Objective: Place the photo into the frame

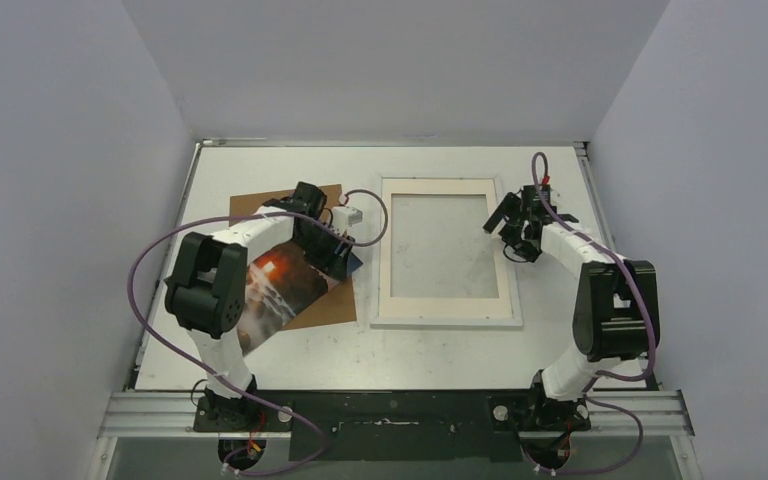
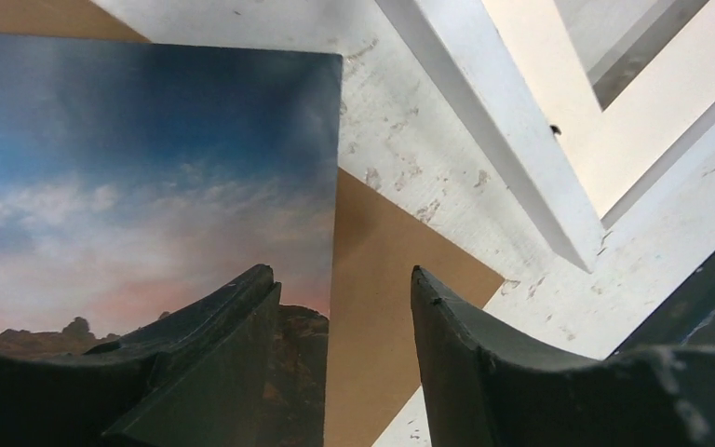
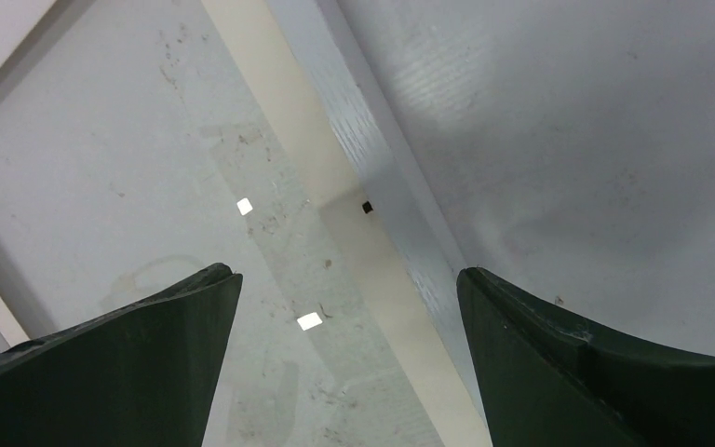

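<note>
Our left end effector (image 2: 343,279), half open and empty, straddles the edge of the photo (image 2: 149,168) lying on the brown board (image 1: 260,208) beside the frame (image 1: 446,309), we think to pinch it, while the right end effector (image 3: 346,275) hangs wide open above the frame's rim, perhaps to steady it.

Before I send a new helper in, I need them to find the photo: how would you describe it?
On the white table, look left of the big white frame to the brown board. The photo lies over it, partly under the left arm. It alone is colourful: orange glow, blue sky.
</note>
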Tool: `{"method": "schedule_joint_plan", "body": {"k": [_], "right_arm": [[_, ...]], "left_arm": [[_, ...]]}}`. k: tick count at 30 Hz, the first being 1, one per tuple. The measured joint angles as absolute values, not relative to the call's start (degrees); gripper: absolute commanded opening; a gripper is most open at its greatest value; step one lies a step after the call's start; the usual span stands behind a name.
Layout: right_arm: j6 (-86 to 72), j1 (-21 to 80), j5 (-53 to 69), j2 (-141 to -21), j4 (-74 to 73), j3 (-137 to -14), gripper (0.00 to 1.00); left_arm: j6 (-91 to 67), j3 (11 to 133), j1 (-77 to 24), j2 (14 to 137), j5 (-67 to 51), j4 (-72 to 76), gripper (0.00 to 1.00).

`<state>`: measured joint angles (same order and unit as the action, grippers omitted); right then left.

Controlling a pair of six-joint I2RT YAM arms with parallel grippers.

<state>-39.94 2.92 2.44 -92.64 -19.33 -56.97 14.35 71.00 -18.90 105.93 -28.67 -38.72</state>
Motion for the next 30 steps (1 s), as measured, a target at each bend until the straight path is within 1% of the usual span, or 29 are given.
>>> {"method": "schedule_joint_plan", "body": {"k": [10, 22, 30], "right_arm": [[-40.36, 1.80, 5.41, -99.18, -16.19, -61.54, 0.90], [-41.15, 1.43, 7.25, -104.73, -15.03, -66.00, 0.90], [-42.96, 2.79, 9.98, -111.46, -14.24, -74.00, 0.90]], "left_arm": [[17.98, 68.38, -27.70, 105.62, -21.98, -37.12, 0.49], [18.52, 67.57, -31.73, 104.99, -17.96, -34.65, 0.49], [18.17, 67.66, -34.68, 105.16, -16.64, -33.36, 0.49]]}}
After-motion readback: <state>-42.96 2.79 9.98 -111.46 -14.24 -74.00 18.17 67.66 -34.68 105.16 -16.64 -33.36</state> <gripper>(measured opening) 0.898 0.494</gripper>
